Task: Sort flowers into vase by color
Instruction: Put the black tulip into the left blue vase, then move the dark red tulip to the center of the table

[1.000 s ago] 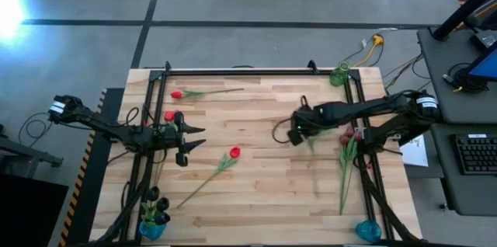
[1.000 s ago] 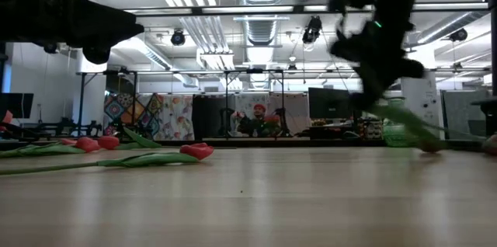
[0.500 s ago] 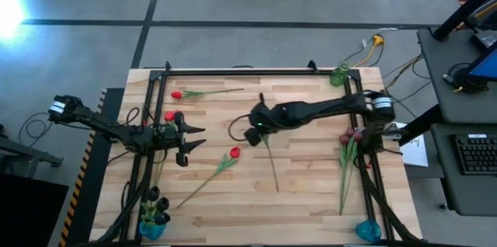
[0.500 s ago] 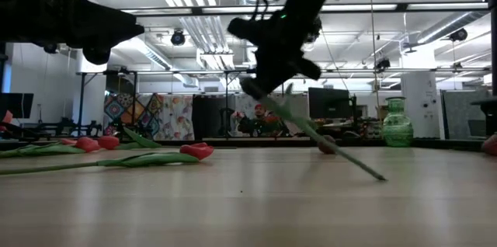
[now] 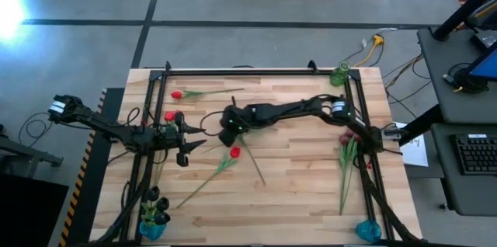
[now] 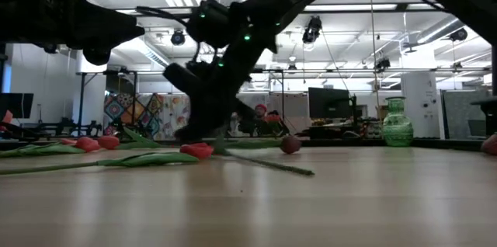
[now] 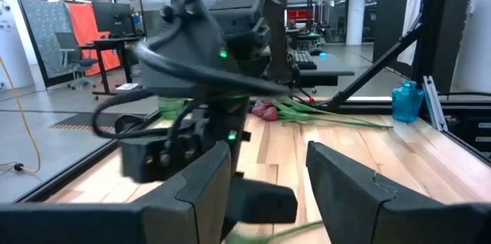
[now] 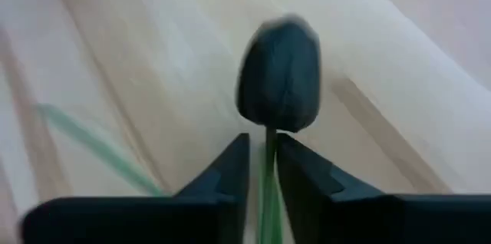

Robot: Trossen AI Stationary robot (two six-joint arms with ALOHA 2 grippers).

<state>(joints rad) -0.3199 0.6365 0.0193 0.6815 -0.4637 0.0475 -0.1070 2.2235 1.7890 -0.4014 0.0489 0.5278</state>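
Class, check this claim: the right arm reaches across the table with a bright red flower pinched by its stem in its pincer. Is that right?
Not quite. The right wrist view shows the flower in the right pincer has a near-black head, not bright red. The rest holds: it is pinched by its stem, and the arm reaches across the table.

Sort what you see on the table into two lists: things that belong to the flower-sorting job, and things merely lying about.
Job: dark tulip held in right claw; red tulip; blue vase; green glass vase.

Lying about: black keyboard; yellow-ended cable.
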